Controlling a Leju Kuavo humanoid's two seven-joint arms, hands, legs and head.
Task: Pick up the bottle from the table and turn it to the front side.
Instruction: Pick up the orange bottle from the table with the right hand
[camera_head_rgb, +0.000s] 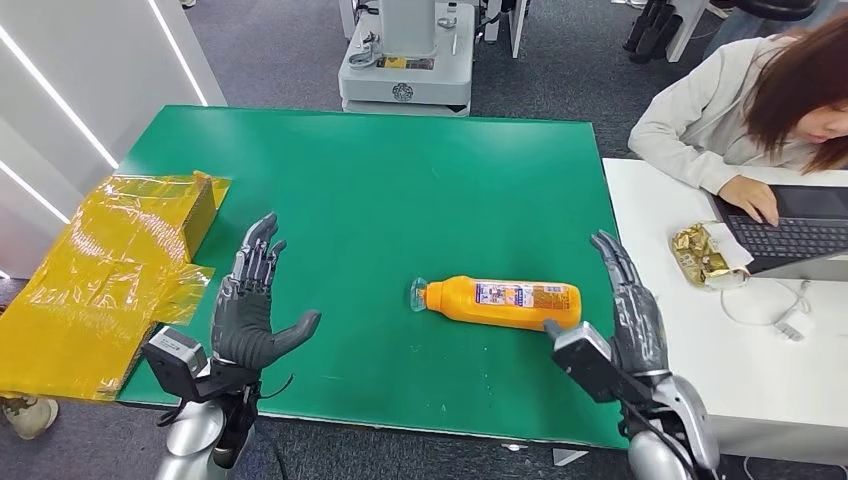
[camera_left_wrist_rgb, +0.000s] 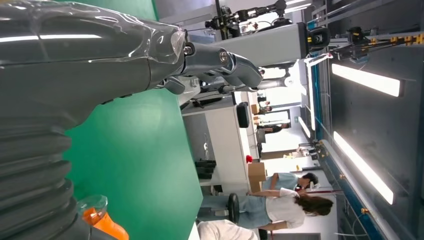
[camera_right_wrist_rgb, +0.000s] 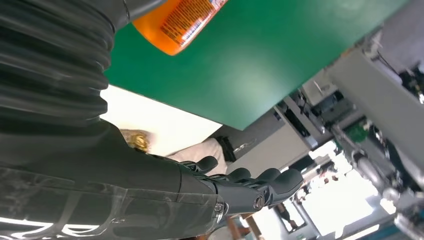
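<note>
We see the bottle (camera_head_rgb: 505, 303) lying on its side on the bench (camera_head_rgb: 400, 190), toward the near right part, its cap end pointing left. Our right hand (camera_head_rgb: 630, 305) stands just beside the bottle's base end, to its right; our left hand (camera_head_rgb: 250, 300) is well apart from it, near the bench's near left edge. A wrapped box (camera_head_rgb: 110, 270) lies over the bench's left edge, beside the left hand. To the right of the bench stands a desk (camera_head_rgb: 700, 340), where a person (camera_head_rgb: 750, 110) sits at a laptop (camera_head_rgb: 795, 225), with a crumpled wrapper (camera_head_rgb: 705, 255) just left of it. Behind the bench stands a machine base (camera_head_rgb: 405, 60).
</note>
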